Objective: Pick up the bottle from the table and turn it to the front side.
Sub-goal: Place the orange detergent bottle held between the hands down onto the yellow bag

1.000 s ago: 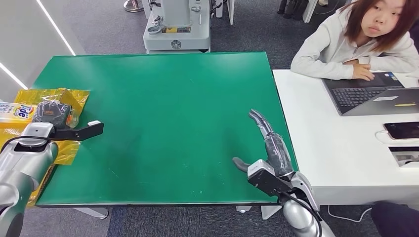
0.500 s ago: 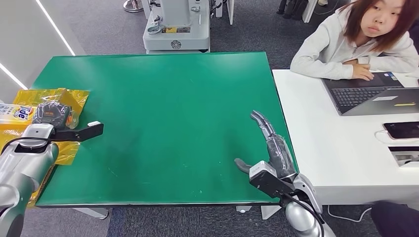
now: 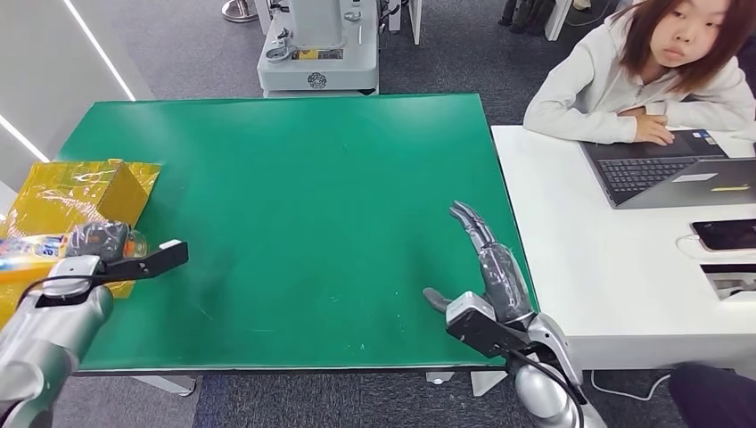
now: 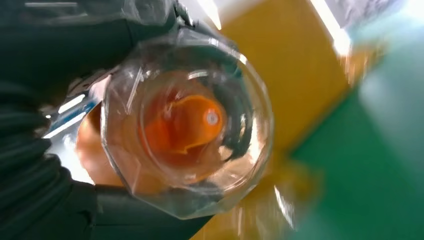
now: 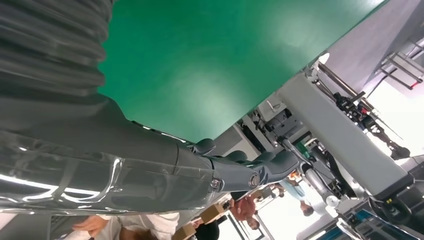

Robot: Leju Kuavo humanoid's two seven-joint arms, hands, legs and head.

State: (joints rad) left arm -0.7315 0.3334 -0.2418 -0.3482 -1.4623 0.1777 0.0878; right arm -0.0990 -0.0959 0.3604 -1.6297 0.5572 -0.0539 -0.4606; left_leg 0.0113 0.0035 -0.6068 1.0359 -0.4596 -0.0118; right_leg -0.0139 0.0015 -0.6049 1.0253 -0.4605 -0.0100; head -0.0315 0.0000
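Note:
My left hand (image 3: 96, 239) grips the bottle (image 3: 31, 247) at the left edge of the green table (image 3: 312, 178), over the table top. The bottle is orange with a blue and white label, and it lies tilted in the hand. In the left wrist view the bottle (image 4: 187, 125) is seen end-on, clear plastic with orange inside, and the dark fingers (image 4: 135, 220) of my left hand (image 4: 45, 185) wrap around it. My right hand (image 3: 493, 263) is open, fingers stretched forward over the table's right edge; in its wrist view the right hand (image 5: 150, 170) holds nothing.
A yellow box (image 3: 80, 187) sits on the table's left edge behind the bottle. A person (image 3: 642, 71) sits at the white desk (image 3: 579, 267) on the right with a laptop (image 3: 669, 169) and a phone (image 3: 727, 234). A grey machine (image 3: 318, 45) stands beyond the table.
My left hand has drawn the bottle toward me and lower, and the bottle has tipped over further, uncovering the yellow box. The right hand has barely moved.

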